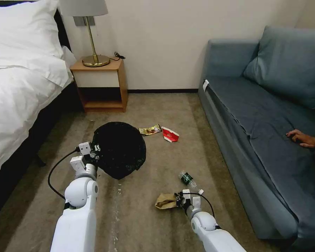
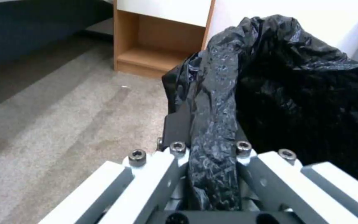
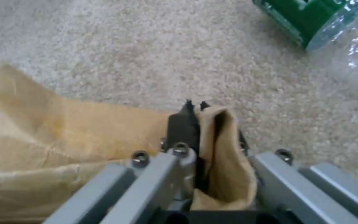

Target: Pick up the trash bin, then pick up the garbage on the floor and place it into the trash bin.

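The trash bin [image 1: 119, 149], covered by its crinkly black bag [image 2: 295, 93], is tilted over the carpet. My left gripper [image 1: 94, 151] is shut on the bag-covered rim [image 2: 214, 149]. A crumpled brown paper bag [image 1: 165, 201] lies on the carpet, and my right gripper [image 1: 180, 200] is shut on a fold of this brown bag [image 3: 218, 155]. Just beyond lies a small clear bottle with a green label [image 1: 186, 178], its label [image 3: 311, 18] close ahead of the wrist. Farther off lie a gold snack wrapper [image 1: 150, 130] and a red-and-white carton [image 1: 170, 134].
A bed [image 1: 21, 87] runs along the left, a wooden nightstand [image 1: 101, 87] with a lamp stands by the wall, and a blue sofa [image 1: 266, 133] fills the right. A person's hand [image 1: 302, 138] rests on the sofa seat. Open carpet lies between bed and sofa.
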Controlling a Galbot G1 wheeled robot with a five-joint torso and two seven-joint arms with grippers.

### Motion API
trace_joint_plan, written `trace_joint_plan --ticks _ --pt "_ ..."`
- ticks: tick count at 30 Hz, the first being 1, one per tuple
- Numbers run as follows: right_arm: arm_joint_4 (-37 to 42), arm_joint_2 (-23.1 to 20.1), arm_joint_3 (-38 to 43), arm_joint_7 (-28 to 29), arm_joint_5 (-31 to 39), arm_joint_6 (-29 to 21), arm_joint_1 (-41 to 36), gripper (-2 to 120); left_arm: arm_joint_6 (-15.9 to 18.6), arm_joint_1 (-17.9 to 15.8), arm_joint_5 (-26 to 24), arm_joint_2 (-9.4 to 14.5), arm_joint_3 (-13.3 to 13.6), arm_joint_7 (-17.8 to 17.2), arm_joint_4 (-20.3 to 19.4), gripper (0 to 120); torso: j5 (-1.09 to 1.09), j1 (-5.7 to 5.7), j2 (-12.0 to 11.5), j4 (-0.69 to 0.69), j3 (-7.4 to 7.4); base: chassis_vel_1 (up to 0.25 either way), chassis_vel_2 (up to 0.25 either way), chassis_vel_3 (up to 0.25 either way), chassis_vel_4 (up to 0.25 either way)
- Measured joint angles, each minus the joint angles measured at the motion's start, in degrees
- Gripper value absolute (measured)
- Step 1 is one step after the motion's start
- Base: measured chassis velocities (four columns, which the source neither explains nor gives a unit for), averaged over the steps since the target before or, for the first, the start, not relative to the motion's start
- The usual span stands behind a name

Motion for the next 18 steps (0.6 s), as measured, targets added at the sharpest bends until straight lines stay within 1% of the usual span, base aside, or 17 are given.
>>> trace_joint_plan --ticks 3,13,16,18 --pt "0.06 -0.17 0.04 0.00 -0.25 0.22 -0.11 0 0.00 -0.09 0.05 0.00 0.00 0.00 0.01 4 0.00 0.00 0.00 0.00 0.00 0.000 0.000 0.000 0.000" --pt "1.23 0.05 -0.41 0.24 -1.30 1.47 -0.59 0 -0.02 0.13 0.08 0.11 -0.18 0.03 0.17 4 0.00 0.00 0.00 -0.02 0.00 0.000 0.000 0.000 0.000" --pt "3.18 0.00 -0.75 1.01 -1.02 2.35 -0.68 0 -0.05 0.18 0.02 0.19 -0.42 0.05 0.24 4 0.00 0.00 0.00 -0.01 0.00 0.000 0.000 0.000 0.000" --pt "5.51 -0.05 -1.07 2.59 0.54 2.68 -0.67 0 -0.08 0.21 -0.03 0.16 -0.58 0.11 0.31 4 0.00 0.00 0.00 -0.01 0.00 0.000 0.000 0.000 0.000"
